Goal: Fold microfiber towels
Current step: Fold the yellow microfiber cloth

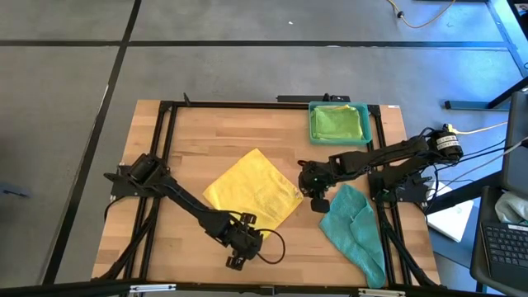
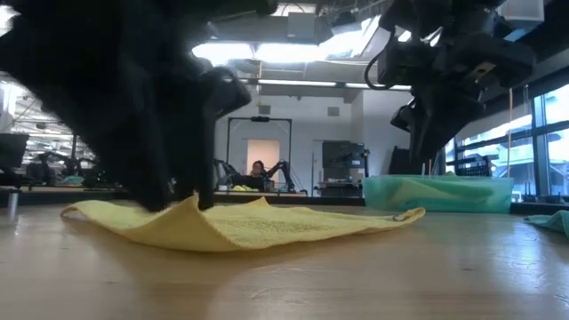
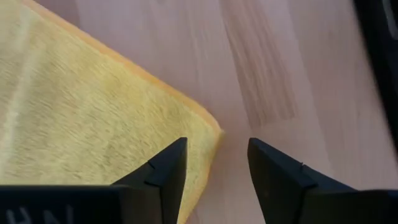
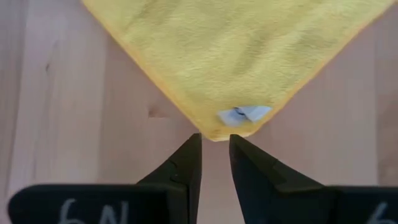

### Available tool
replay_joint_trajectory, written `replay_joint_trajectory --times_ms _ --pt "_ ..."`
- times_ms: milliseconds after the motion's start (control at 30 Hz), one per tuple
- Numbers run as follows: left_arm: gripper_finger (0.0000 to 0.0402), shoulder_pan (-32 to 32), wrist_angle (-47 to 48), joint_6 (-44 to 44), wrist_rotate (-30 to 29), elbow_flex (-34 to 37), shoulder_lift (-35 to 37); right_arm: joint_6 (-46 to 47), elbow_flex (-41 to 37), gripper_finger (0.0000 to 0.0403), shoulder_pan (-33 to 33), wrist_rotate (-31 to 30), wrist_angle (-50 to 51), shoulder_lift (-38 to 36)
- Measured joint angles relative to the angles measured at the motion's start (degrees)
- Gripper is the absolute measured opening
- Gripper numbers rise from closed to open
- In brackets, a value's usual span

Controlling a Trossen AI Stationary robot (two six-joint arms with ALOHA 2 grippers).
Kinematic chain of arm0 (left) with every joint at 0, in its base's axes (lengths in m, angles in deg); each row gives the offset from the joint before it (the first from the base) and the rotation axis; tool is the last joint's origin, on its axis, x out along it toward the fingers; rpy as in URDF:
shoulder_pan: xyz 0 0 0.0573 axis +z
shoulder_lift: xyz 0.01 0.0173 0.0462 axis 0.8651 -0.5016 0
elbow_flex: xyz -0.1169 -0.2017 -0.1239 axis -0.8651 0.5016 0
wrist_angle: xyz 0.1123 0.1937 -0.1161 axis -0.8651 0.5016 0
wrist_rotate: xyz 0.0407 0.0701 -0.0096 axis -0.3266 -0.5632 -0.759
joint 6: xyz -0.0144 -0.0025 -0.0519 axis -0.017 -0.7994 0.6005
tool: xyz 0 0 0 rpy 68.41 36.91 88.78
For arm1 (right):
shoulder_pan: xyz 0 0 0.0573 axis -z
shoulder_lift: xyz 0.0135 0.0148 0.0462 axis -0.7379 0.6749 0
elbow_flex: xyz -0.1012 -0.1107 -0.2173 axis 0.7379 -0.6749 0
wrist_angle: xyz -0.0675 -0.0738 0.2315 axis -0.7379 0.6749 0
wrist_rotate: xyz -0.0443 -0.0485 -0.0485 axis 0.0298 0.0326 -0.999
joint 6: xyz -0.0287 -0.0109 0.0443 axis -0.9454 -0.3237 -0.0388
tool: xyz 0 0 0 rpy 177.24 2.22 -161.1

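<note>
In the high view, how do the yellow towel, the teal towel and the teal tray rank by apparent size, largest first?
1. yellow towel, spread flat, covers the most area.
2. teal towel, crumpled, clearly smaller.
3. teal tray, with a green towel inside; looks close to the teal towel, so this order is unsure.

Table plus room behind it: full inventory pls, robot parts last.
Yellow microfiber towel: 1, yellow, flat at the middle of the table, set as a diamond, small white tag at its right-hand corner.
Teal microfiber towel: 1, teal, crumpled at the table's right edge.
Rigid teal plastic tray: 1, teal, far right corner of the table.
Green cloth: green, lying in the tray; count unclear.
Wooden table: 1, light wood, black frame.
Person: 1, far back in the room.
Left gripper: black, open, at the yellow towel's near corner.
Right gripper: black, narrowly open, just off the tagged corner.
</note>
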Motion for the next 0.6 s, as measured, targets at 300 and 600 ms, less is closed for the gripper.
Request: replay_joint_trajectory --times_ms 300,600 --pt "0.0163 0.16 -3.66 -2.50 -3.35 0.22 -2.15 1.51 0.00 0.0085 -3.40 -0.15 -0.06 0.00" --pt "0.0147 1.29 -2.97 -2.72 -0.77 0.22 -2.82 1.39 0.00 0.0085 -4.82 -0.66 -0.09 0.00"
